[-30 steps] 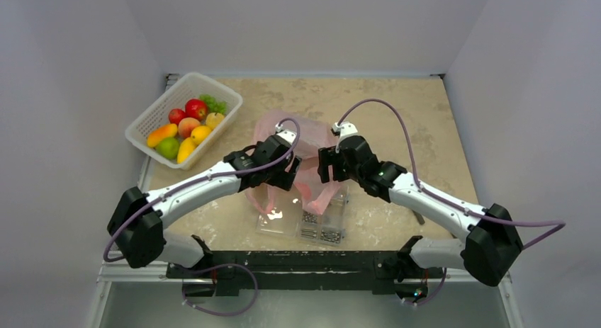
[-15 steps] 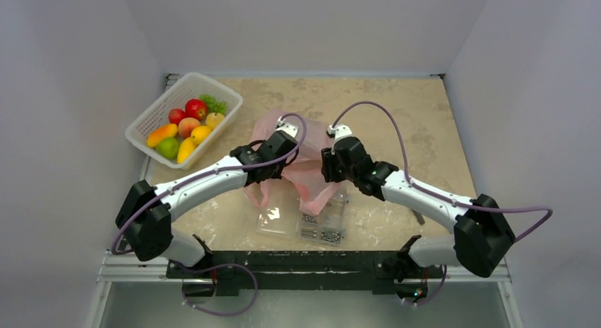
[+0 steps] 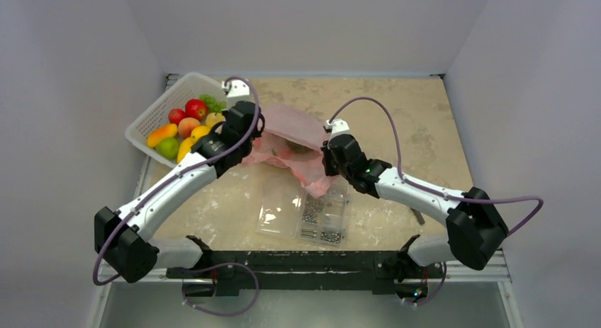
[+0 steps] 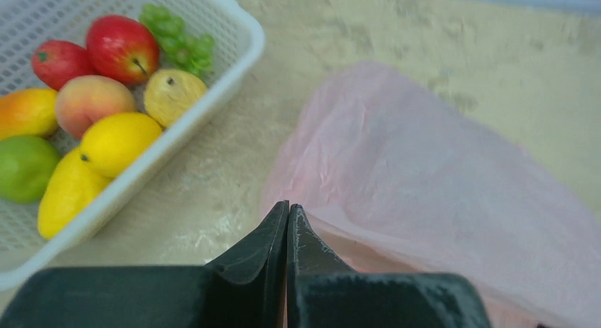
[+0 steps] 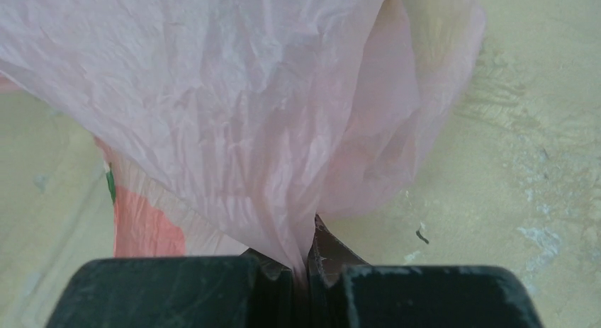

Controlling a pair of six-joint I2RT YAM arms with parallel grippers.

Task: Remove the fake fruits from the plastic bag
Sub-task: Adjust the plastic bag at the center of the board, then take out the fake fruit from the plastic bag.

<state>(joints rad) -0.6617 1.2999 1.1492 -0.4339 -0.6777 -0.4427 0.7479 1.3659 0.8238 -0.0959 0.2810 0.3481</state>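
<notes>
Top external view: the pink plastic bag (image 3: 292, 124) is stretched wide, with a grey-green melon (image 3: 298, 148) showing in its mouth. The left gripper (image 4: 287, 218) pinches the bag's 9 o'clock edge and the right gripper (image 5: 306, 261) its 3 o'clock edge, both with jaws pressed together. The fruit basket (image 3: 161, 105) lies at 10 o'clock from the bag and the screw case (image 3: 322, 222) at 6.

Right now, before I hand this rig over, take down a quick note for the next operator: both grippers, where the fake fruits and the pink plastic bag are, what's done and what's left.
Left gripper: shut on the left edge of the thin translucent pink plastic bag, beside the white mesh basket.
Right gripper: shut on a fold of the bag's right side.
Bag: stretched between both grippers at mid-table. A dark rounded shape shows inside, likely a fake fruit.
Basket: holds small coloured fake fruits.
Done: bag gripped and spread.
Left: get the fruit out of the bag.
</notes>
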